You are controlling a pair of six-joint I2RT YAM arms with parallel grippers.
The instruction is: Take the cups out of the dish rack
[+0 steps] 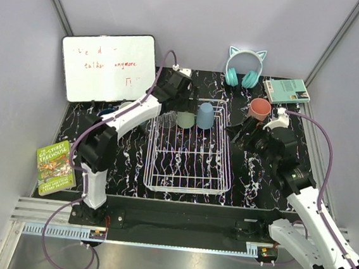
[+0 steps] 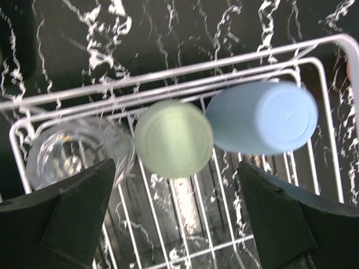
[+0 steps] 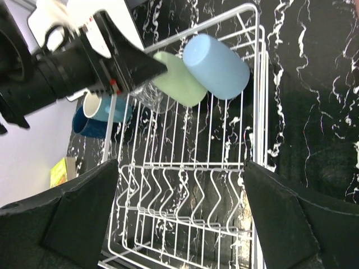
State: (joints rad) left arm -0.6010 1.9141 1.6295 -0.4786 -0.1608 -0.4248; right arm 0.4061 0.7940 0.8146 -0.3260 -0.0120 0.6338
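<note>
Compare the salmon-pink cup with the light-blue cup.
Colour: the salmon-pink cup is pink, the light-blue cup pale blue.
Place: the salmon-pink cup stands on the table, right of the dish rack; the light-blue cup sits inside the rack's far end.
Pose: the salmon-pink cup is mouth up; the light-blue cup is base up.
Both are plain tumblers without handles.

The white rectangular whiteboard [image 1: 107, 68] at eleven o'clock bears faint red handwriting; only "anymore" reads clearly. The green paperback book [image 1: 55, 168] at eight o'clock shows "Storey Treehouse"; its number is illegible.
</note>
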